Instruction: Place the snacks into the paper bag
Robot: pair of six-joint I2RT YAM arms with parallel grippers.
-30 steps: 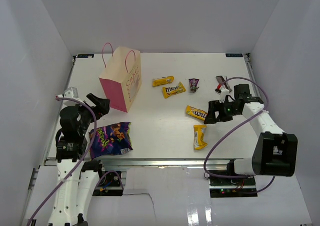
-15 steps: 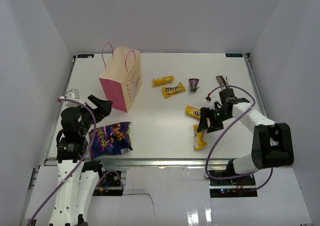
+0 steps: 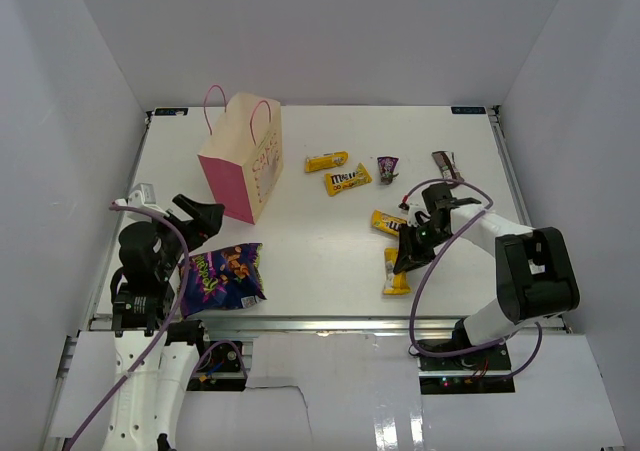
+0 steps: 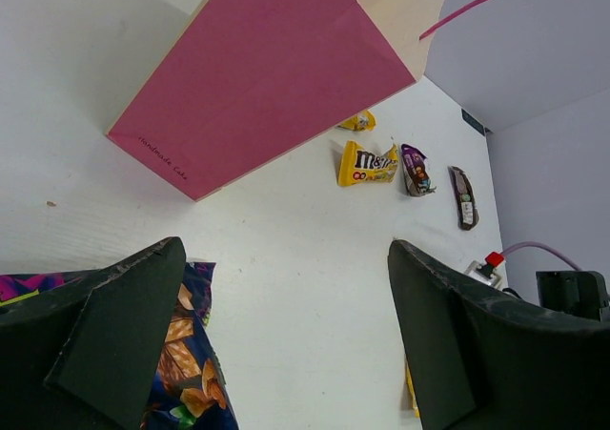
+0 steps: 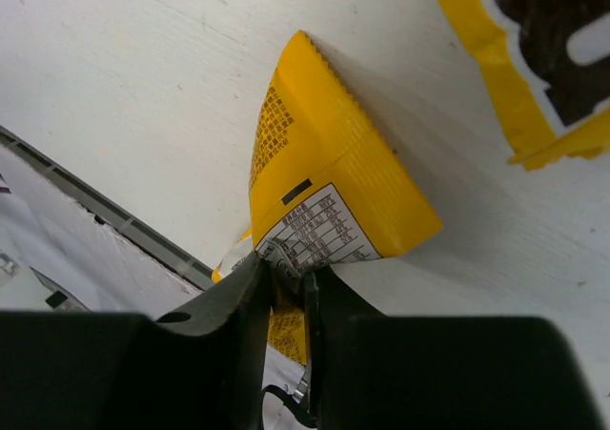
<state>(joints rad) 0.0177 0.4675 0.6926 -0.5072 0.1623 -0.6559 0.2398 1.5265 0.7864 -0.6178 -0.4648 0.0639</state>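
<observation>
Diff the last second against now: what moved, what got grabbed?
The right pincer moved slightly left and toward the near edge, down onto the nearest yellow packet, and closed on its middle. The left pincer stayed open beside the purple chip bag, hardly moving. The paper bag and the other snacks lie where they were.

White arms (image 3: 140,386) with black joints (image 3: 140,251) and lilac cables (image 3: 411,321).
</observation>
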